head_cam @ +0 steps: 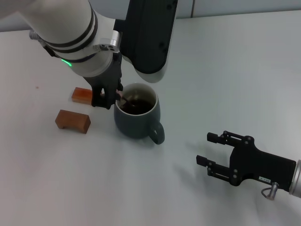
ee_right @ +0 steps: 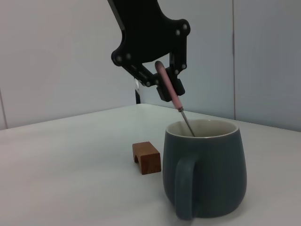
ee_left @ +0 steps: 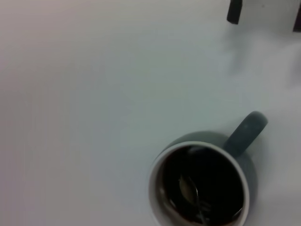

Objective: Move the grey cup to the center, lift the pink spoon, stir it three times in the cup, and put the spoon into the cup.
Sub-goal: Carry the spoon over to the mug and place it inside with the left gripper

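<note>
The grey cup stands near the table's middle, its handle turned toward my right arm, with dark liquid inside. My left gripper hangs just over the cup's left rim, shut on the pink spoon. In the right wrist view the left gripper holds the spoon's pink handle tilted, its metal neck dipping into the cup. The left wrist view shows the spoon's bowl sunk in the liquid of the cup. My right gripper is open and empty, to the right of the cup.
Two brown blocks lie left of the cup, one partly behind the left gripper and one nearer the front. One block also shows in the right wrist view. The white table stretches all around.
</note>
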